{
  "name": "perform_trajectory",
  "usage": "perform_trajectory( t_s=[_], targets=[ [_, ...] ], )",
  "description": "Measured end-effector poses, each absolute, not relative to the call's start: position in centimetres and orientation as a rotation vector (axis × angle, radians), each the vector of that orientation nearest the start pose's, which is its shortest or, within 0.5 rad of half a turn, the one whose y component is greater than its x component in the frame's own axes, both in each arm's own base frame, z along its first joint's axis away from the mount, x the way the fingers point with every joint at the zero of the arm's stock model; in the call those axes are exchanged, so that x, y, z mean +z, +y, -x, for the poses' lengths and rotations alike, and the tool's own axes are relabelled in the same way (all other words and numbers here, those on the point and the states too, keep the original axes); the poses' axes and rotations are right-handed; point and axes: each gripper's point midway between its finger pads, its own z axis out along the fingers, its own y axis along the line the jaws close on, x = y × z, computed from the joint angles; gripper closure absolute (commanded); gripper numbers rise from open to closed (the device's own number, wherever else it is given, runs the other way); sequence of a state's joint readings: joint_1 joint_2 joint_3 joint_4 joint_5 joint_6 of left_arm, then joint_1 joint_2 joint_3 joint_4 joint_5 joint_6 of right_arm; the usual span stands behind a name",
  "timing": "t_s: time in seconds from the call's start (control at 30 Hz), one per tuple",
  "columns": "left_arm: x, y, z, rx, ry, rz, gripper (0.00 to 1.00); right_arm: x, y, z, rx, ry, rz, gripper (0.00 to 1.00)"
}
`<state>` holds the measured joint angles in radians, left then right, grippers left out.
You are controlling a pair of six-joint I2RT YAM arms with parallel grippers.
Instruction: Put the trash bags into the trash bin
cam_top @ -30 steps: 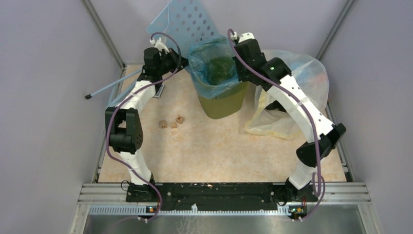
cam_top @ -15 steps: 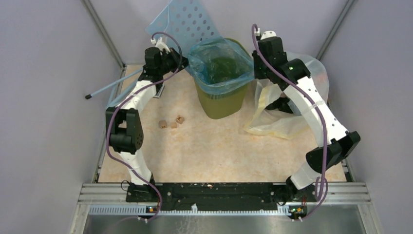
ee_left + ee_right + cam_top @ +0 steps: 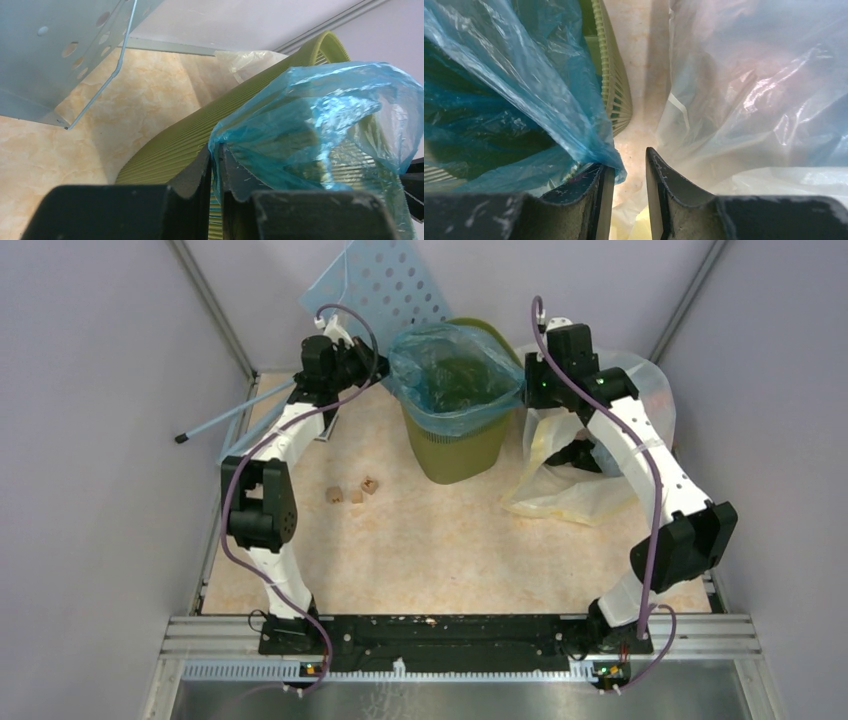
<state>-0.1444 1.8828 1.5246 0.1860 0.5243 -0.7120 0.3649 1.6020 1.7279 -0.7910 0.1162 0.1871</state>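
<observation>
The olive-green trash bin (image 3: pixel 458 445) stands at the back middle of the table. The light-blue trash bag (image 3: pixel 455 380) lines its mouth, its edge draped over the rim. My left gripper (image 3: pixel 378 367) is at the bin's left rim, shut on the bag's edge (image 3: pixel 216 150); the bin's ribbed wall (image 3: pixel 170 150) is right beside it. My right gripper (image 3: pixel 527 390) is at the bin's right rim with its jaws apart. The bag's edge (image 3: pixel 589 135) rests on its left finger (image 3: pixel 594 185) and is not clamped.
A large clear yellowish bag (image 3: pixel 600 440) lies right of the bin, close to my right arm. A perforated light-blue panel (image 3: pixel 380 285) leans at the back left. Three small wooden blocks (image 3: pixel 352 492) lie on the table. A blue rod (image 3: pixel 225 420) lies at the left edge.
My right gripper moved from over the bin's mouth outward to its right rim, spreading the bag over the rim. Its jaws now stand apart. My left gripper stayed in place.
</observation>
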Motion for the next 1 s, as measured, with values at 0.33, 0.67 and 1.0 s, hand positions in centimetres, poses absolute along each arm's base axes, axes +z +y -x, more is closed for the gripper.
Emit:
perform_trajectory(
  t_s=[0.33,0.67,1.0],
  targets=[
    [24.5,-19.6,-53.7,-1.097,1.883,0.112,0.86,26.4,13.7,-42.6,0.226,2.220,0.080,0.61],
    [24.8,-20.0,-53.5,-1.112,1.876,0.095,0.84,26.4,12.0,-43.0,0.182,2.189,0.060,0.37],
    [25.0,-20.0,-53.6,-1.114,1.871,0.091,0.83,35.7,12.2,-41.5,0.250,1.969,0.116,0.29]
  ],
)
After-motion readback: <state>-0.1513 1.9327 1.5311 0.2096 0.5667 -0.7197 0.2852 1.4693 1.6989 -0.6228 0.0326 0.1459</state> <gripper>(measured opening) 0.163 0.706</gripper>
